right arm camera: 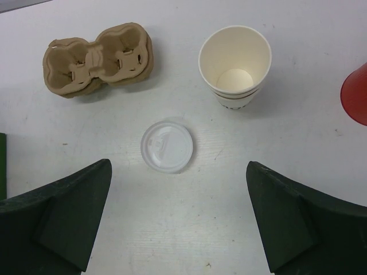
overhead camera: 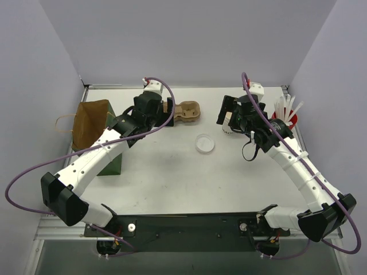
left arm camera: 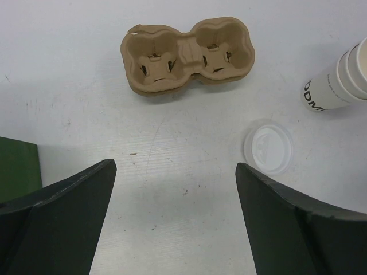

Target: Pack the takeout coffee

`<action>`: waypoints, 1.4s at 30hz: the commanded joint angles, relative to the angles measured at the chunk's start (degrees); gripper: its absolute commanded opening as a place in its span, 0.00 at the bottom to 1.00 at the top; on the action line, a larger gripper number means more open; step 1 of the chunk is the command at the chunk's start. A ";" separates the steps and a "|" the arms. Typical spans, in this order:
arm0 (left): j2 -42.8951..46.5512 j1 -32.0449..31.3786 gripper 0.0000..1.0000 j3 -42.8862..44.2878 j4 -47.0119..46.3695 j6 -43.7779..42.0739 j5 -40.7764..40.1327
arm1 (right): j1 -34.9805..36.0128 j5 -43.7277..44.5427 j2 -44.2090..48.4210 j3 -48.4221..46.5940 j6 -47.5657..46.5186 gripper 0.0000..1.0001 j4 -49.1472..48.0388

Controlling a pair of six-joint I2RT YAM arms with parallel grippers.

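Cup [right arm camera: 235, 66]: white paper, dark print on its side, stood upright, open and empty.
Lid [right arm camera: 168, 145]: round, whitish, lay flat, off and near it.

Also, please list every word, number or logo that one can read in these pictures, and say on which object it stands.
"DDM" (uncertain, cut off at the picture's edge): dark letters on the side of the white paper cup, left wrist view.
Raised marks on the lid: too faint to read.
Cup carrier and brown bag: no text seen.
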State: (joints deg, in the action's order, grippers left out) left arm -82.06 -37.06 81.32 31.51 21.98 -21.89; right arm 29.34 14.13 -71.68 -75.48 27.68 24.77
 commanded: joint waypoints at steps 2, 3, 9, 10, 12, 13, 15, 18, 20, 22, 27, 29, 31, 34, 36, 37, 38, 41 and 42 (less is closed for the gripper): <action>2.87 0.23 0.97 0.33 -2.94 -2.28 0.79 | -0.43 1.34 -0.48 -1.42 -0.09 0.97 1.15; 3.05 0.23 0.97 0.07 -3.03 -2.64 1.93 | -0.60 1.16 -0.65 -1.33 -0.08 0.97 1.33; 4.10 0.41 0.92 -2.74 -4.08 -3.08 5.10 | -2.88 0.99 -3.11 -1.68 0.79 0.94 2.47; 4.10 0.58 0.90 -2.92 -4.00 -3.08 5.45 | -3.50 0.81 -3.55 -1.95 0.97 0.93 2.47; 4.10 0.76 0.88 -3.27 -3.74 -3.25 6.42 | -5.16 0.02 -5.56 -3.09 1.23 0.89 2.82; 4.02 0.93 0.87 -3.27 -3.65 -3.26 6.51 | -5.87 -0.24 -6.45 -3.79 1.32 0.87 3.08; 3.75 1.29 0.86 -3.01 -3.21 -3.43 7.29 | -7.97 -1.38 -9.07 -5.63 1.76 0.78 3.70; 3.40 1.64 0.84 -2.04 -1.80 -3.52 8.35 | -11.31 -3.05 -12.50 -7.57 2.72 0.69 4.40; 3.40 1.73 0.83 -1.87 -1.36 -3.70 8.53 | -12.73 -3.58 -13.92 -8.10 2.90 0.60 4.40; 3.66 1.99 0.83 -2.04 -1.27 -3.78 8.71 | -14.22 -3.85 -16.03 -9.50 2.82 0.56 4.49; 3.93 2.43 0.83 -1.78 -1.27 -3.96 9.50 | -17.30 -5.07 -20.85 -11.70 3.17 0.46 4.32; 4.10 2.60 0.83 -1.69 -1.19 -4.05 9.32 | -18.61 -6.74 -22.62 -13.19 3.25 0.41 4.49; 4.19 2.87 0.83 -1.60 -1.18 -4.14 9.23 | -19.23 -7.62 -24.47 -13.72 3.26 0.36 4.40; 4.28 3.22 0.83 -1.60 -1.01 -4.05 9.50 | -19.59 -8.24 -26.66 -15.04 3.17 0.34 4.49; 4.19 3.31 0.83 -1.51 -0.92 -4.05 9.23 | -19.59 -8.50 -27.90 -15.48 3.17 0.33 4.40; 4.19 3.40 0.82 -1.51 -0.83 -4.05 9.23 | -19.59 -8.68 -28.86 -15.66 3.34 0.33 4.49; 4.19 3.48 0.83 -1.34 -0.75 -4.13 9.32 | -19.50 -8.77 -29.30 -16.09 3.26 0.31 4.67; 4.02 3.57 0.82 -0.99 -0.66 -4.14 9.41 | -19.50 -8.34 -30.71 -16.71 3.17 0.26 5.02; 3.93 3.57 0.83 -0.90 -0.57 -4.22 9.32 | -19.41 -8.16 -30.80 -16.80 3.08 0.24 5.11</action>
State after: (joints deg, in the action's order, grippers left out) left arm -79.59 -33.91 78.19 31.46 18.76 -12.99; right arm 9.78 5.72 -101.93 -89.58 30.39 28.16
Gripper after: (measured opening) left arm 0.827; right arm 0.272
